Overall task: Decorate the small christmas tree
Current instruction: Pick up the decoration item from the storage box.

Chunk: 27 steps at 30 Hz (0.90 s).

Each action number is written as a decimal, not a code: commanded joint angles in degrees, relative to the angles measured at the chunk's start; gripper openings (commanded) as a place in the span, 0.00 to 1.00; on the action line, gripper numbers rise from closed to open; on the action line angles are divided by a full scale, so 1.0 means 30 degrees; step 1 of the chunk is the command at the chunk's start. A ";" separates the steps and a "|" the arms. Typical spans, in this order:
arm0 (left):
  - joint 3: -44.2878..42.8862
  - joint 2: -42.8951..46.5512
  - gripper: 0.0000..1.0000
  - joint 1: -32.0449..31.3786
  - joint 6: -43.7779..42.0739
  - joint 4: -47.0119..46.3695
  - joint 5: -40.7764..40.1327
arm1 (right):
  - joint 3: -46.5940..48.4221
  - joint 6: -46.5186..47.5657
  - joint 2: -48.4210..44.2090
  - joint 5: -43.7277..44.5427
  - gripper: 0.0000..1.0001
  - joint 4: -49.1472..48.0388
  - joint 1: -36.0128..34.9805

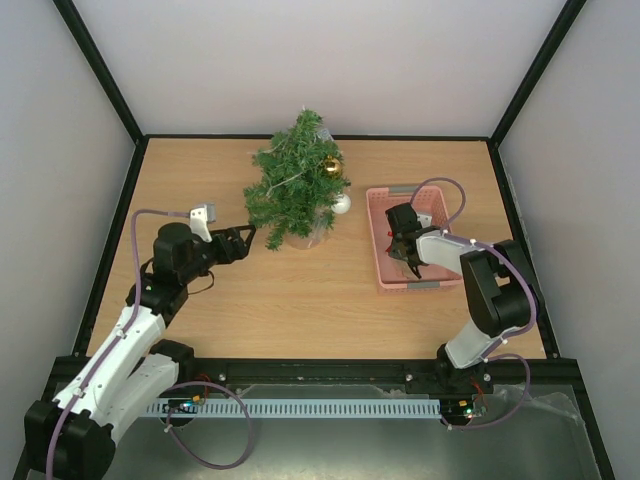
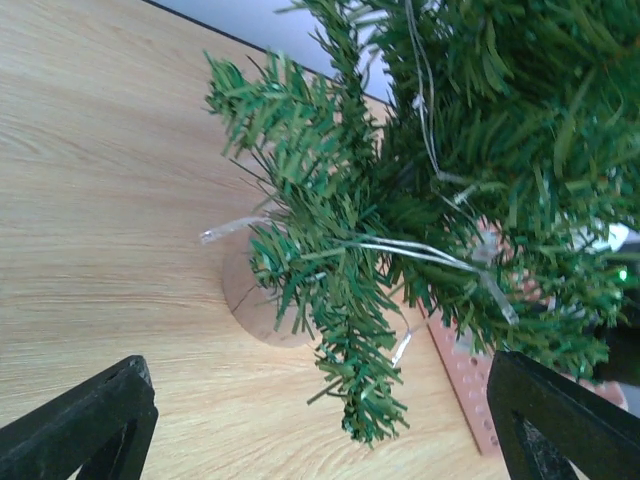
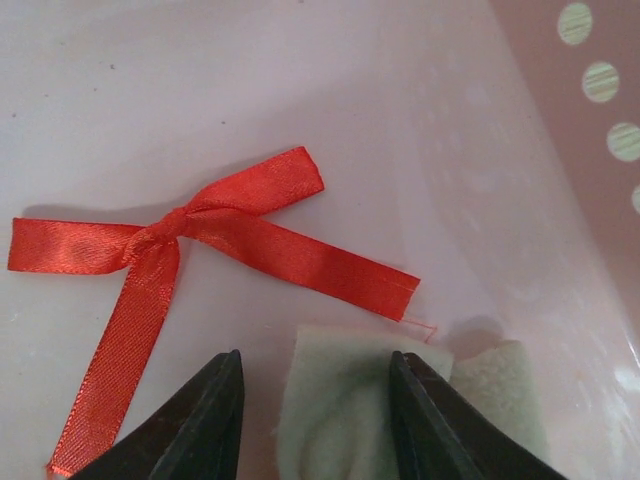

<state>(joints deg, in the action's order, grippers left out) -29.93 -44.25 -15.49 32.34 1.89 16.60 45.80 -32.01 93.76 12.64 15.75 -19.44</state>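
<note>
The small christmas tree [image 1: 295, 185] stands at the back middle of the table, with a gold ball [image 1: 331, 167], a silver ball [image 1: 341, 204] and a thin light string on it. My left gripper [image 1: 248, 238] is open at its lower left side. In the left wrist view a low branch tip [image 2: 368, 395] hangs between the open fingers [image 2: 95, 420], with the tree's pale base [image 2: 255, 305] behind. My right gripper [image 1: 404, 250] is down in the pink basket [image 1: 385, 200], open. Its fingers [image 3: 200, 425] straddle a pale felt piece [image 3: 340, 420], next to a red ribbon bow [image 3: 200, 235].
A second pale fuzzy piece [image 3: 500, 385] lies right of the felt piece on the basket's floor. The basket's edge shows behind the tree in the left wrist view [image 2: 465, 375]. Black frame rails run along the table's edges [image 1: 115, 250].
</note>
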 commanded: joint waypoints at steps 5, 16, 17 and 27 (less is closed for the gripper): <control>-0.0410 -0.0066 0.84 -0.0055 -0.1314 0.1059 0.1714 | 0.0129 0.0226 -0.0525 0.0906 0.29 0.0295 0.0123; -0.1891 -0.0513 0.51 -0.0180 -0.2006 0.2312 0.1511 | 0.0600 0.1266 -0.2205 0.2022 0.02 0.1196 0.0109; -0.2020 -0.0536 0.49 -0.0219 -0.2127 0.2349 0.1510 | 0.0673 0.1354 -0.2470 0.2003 0.02 0.1277 0.0096; -0.2610 -0.0612 0.44 -0.0987 -0.2539 0.1234 0.3991 | 0.2317 0.2057 -0.6256 0.1282 0.02 0.2679 -0.1538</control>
<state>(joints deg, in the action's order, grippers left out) -36.86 -46.33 -17.89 24.97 8.43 22.00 50.22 -27.24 80.44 17.06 21.08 -21.37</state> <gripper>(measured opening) 0.449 0.018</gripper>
